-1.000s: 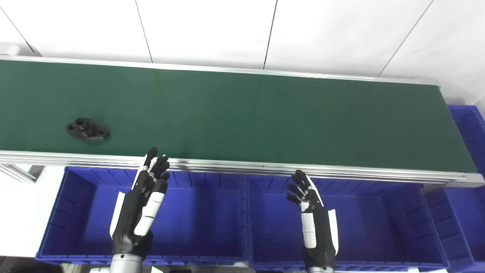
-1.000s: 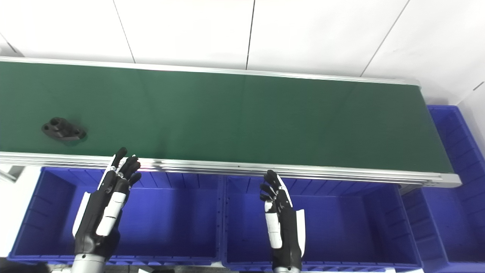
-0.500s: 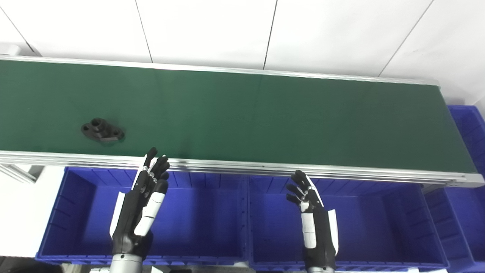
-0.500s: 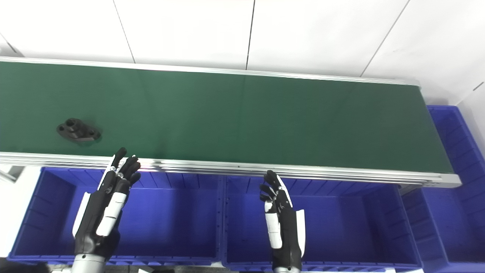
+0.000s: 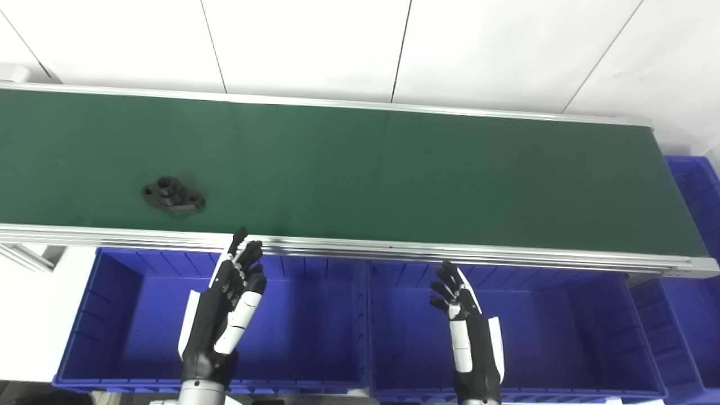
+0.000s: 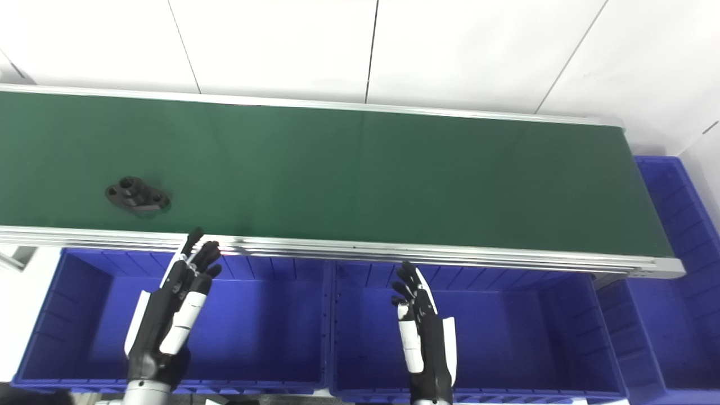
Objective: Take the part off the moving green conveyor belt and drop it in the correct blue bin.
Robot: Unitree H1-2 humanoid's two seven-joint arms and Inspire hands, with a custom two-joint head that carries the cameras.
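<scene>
A black flanged part (image 5: 172, 194) with a raised hub and holes lies on the green conveyor belt (image 5: 394, 174), near its front edge at the left; it also shows in the right eye view (image 6: 137, 196). My left hand (image 5: 225, 304) is open and empty above the left blue bin (image 5: 112, 292), its fingertips near the belt's front rail, right of and nearer than the part. My right hand (image 5: 467, 332) is open and empty above the middle blue bin (image 5: 562, 315).
A third blue bin (image 5: 694, 281) stands past the belt's right end. An aluminium rail (image 5: 394, 247) runs along the belt's front edge, between the belt and the bins. A white wall stands behind the belt.
The part has ridden the belt to the right. My left hand has shifted a little right and down. My right hand has dropped slightly lower.
</scene>
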